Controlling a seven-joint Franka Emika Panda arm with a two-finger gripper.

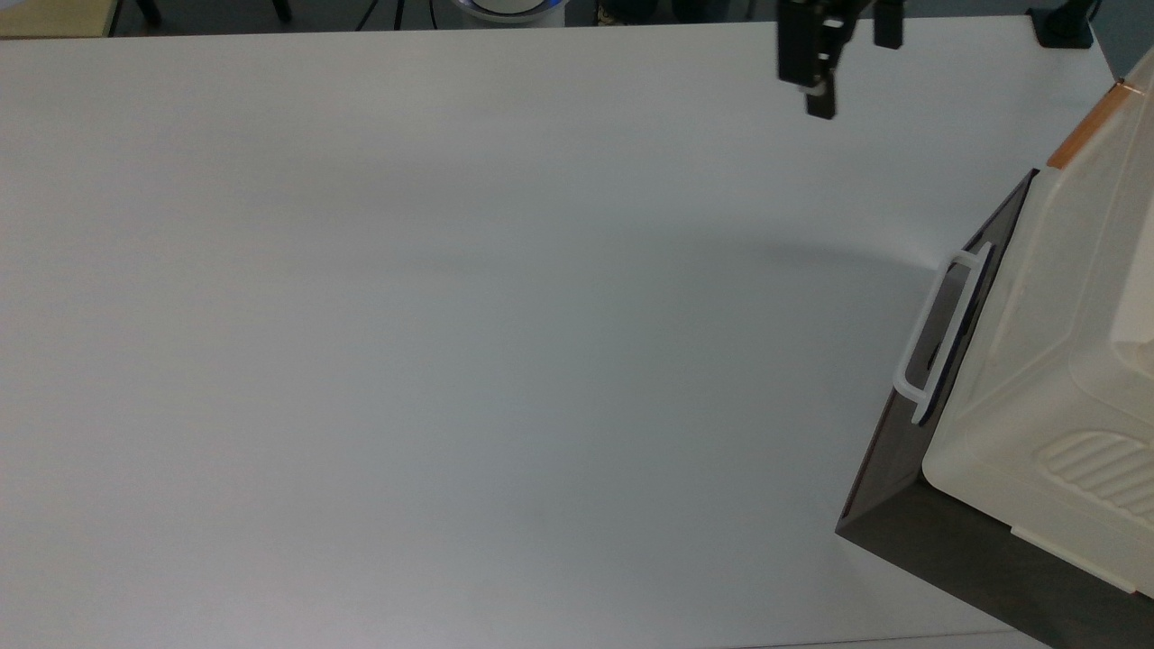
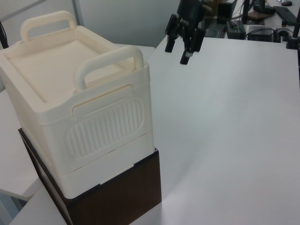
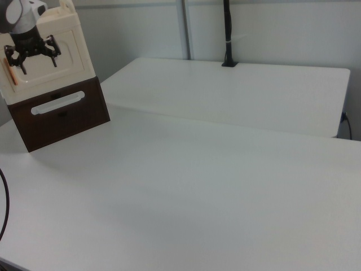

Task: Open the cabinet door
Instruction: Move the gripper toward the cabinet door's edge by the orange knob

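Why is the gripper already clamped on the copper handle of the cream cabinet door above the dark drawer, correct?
Not correct: the gripper isn't on the copper handle. The left view shows it open, in the air over the table, apart from the cabinet. The cream cabinet door does sit above the dark drawer.
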